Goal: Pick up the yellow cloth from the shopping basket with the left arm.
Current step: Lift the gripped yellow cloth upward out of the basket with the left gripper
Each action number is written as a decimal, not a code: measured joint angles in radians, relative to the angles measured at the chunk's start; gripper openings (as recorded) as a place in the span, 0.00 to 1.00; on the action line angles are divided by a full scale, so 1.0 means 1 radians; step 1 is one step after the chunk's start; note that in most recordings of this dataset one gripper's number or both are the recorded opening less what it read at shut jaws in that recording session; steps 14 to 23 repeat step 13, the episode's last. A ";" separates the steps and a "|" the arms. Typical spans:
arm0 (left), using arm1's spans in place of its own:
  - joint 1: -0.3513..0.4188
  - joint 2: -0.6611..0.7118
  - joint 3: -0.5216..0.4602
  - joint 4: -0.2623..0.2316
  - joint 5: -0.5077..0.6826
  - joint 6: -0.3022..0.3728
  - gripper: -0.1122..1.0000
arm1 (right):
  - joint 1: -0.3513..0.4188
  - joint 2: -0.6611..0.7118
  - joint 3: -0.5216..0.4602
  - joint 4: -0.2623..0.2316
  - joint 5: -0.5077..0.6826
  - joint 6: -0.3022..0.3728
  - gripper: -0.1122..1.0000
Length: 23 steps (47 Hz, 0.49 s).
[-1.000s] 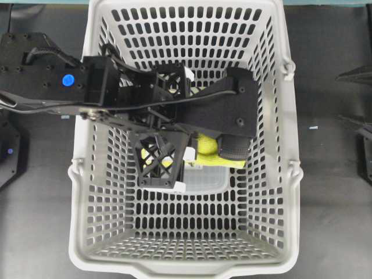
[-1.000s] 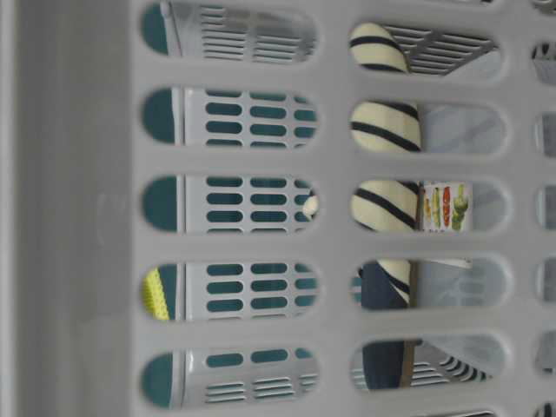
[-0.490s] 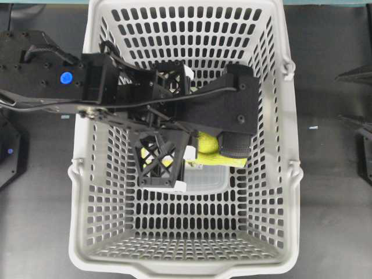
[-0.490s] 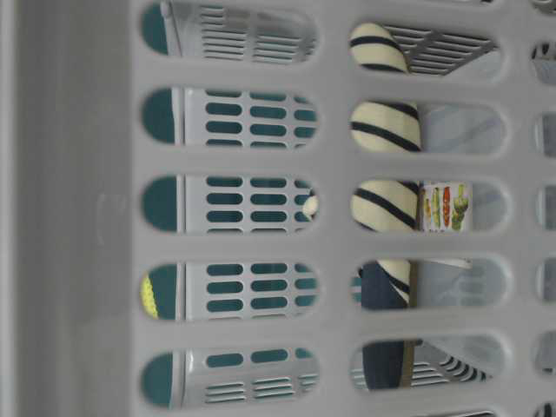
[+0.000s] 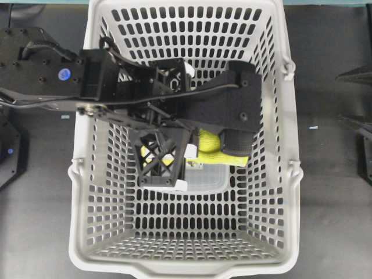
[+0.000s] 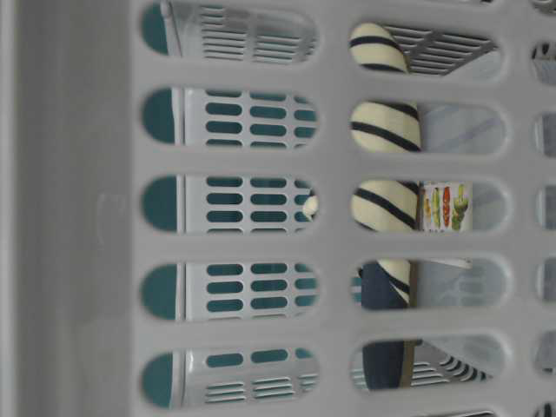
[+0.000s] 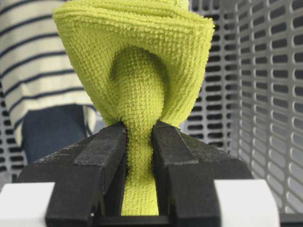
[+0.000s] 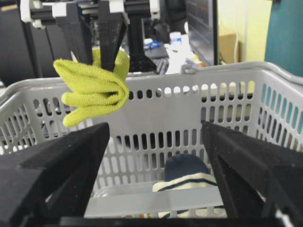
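My left gripper is shut on a pinched fold of the yellow cloth, which bunches out beyond the black jaws. In the right wrist view the cloth hangs from the downward-pointing left gripper, above the rim of the grey shopping basket. From overhead, the left arm reaches in over the basket and hides most of the cloth. My right gripper stands open and empty, just outside the basket wall.
A cream-and-navy striped slipper lies on the basket floor, and shows through the wall slots. Beside the slipper is a clear package with a vegetable label. The basket's slotted walls stand below the left gripper. A black table lies around the basket.
The left arm has risen a little with the cloth in its grip. The yellow patch seen through a lower slot in the table-level view is gone.
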 measured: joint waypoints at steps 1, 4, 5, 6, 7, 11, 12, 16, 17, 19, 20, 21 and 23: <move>0.000 0.000 -0.008 0.000 0.003 -0.002 0.23 | -0.002 0.000 0.000 0.000 0.000 0.000 0.78; -0.002 0.005 -0.032 0.000 0.014 0.000 0.23 | -0.002 0.000 0.000 0.000 0.000 0.000 0.78; 0.000 0.006 -0.041 0.000 0.020 0.002 0.23 | -0.002 0.000 0.000 0.000 0.000 0.000 0.78; -0.002 0.008 -0.051 0.000 0.028 0.003 0.23 | -0.002 0.000 0.000 0.000 -0.002 0.000 0.78; -0.002 0.009 -0.058 0.000 0.035 0.005 0.23 | -0.002 0.000 0.000 0.000 0.000 0.000 0.78; -0.002 0.020 -0.084 0.000 0.064 0.006 0.23 | -0.002 0.000 0.000 0.000 0.000 0.000 0.78; -0.002 0.023 -0.092 0.000 0.072 0.006 0.23 | -0.002 0.000 0.000 0.000 0.000 0.000 0.78; -0.002 0.025 -0.095 0.000 0.077 0.006 0.23 | -0.002 0.000 0.000 0.000 0.000 -0.002 0.78; -0.002 0.025 -0.095 0.000 0.077 0.006 0.23 | -0.002 0.000 0.000 0.000 0.000 -0.002 0.78; -0.002 0.025 -0.095 0.000 0.077 0.006 0.23 | -0.002 0.000 0.000 0.000 0.000 -0.002 0.78; -0.002 0.025 -0.095 0.000 0.077 0.006 0.23 | -0.002 0.000 0.000 0.000 0.000 -0.002 0.78; -0.002 0.025 -0.095 0.000 0.077 0.006 0.23 | -0.002 0.000 0.000 0.000 0.000 -0.002 0.78; -0.002 0.025 -0.095 0.000 0.077 0.006 0.23 | -0.002 0.000 0.000 0.000 0.000 -0.002 0.78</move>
